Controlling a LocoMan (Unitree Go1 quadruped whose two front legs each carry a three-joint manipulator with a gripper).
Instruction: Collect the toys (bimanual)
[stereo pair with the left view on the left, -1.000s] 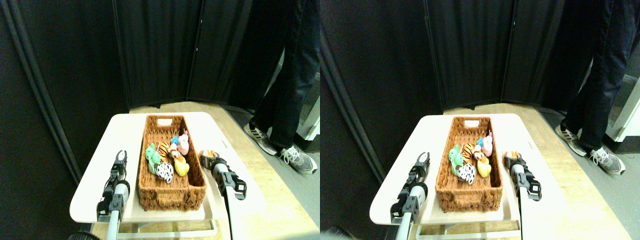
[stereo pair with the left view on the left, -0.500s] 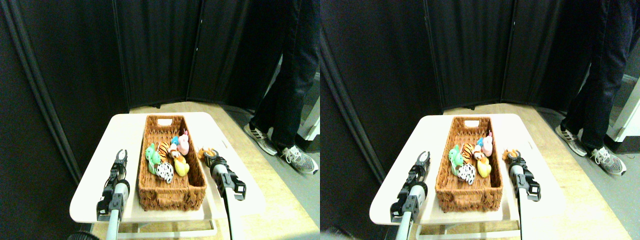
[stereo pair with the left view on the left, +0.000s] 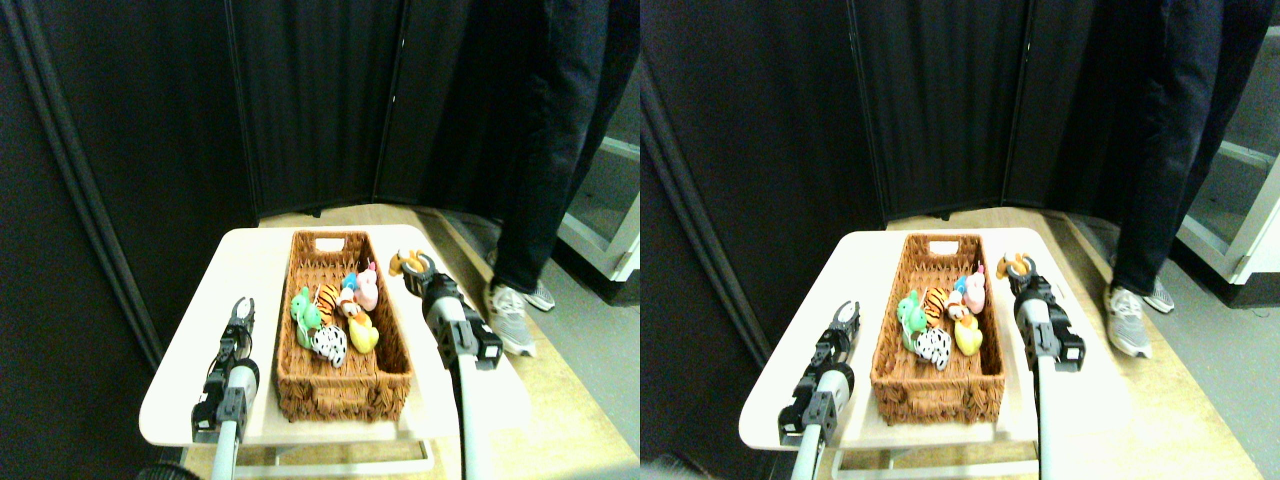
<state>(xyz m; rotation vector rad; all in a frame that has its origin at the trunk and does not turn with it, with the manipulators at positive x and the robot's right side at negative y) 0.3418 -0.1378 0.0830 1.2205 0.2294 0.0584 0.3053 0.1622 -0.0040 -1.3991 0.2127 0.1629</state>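
Several toys lie in the middle of the long wicker basket (stereo pair with the left view on the left: 345, 385): a green one (stereo pair with the left view on the left: 304, 311), a striped tiger (stereo pair with the left view on the left: 327, 297), a pink one (stereo pair with the left view on the left: 367, 291), a bit of blue (stereo pair with the left view on the left: 350, 280), a yellow duck (stereo pair with the left view on the left: 363, 334) and a white black-spotted one (stereo pair with the left view on the left: 330, 346). My right gripper (stereo pair with the left view on the left: 413, 268) hangs above the table by the basket's right rim, shut on a small orange-brown toy (stereo pair with the left view on the left: 403, 262). Left of the basket, my left gripper (stereo pair with the left view on the left: 240, 308) rests low over the table, open and holding nothing.
The basket stands on a small white table (stereo pair with the left view on the left: 190, 360) over a wooden floor. A person's dark-trousered legs (stereo pair with the left view on the left: 545, 150) and a grey shoe (stereo pair with the left view on the left: 510, 318) stand just right of the table. Black screens close off the back and left.
My right gripper has risen from the table and moved farther away with the orange-brown toy. The person has stepped closer to the table. The left arm has stayed still.
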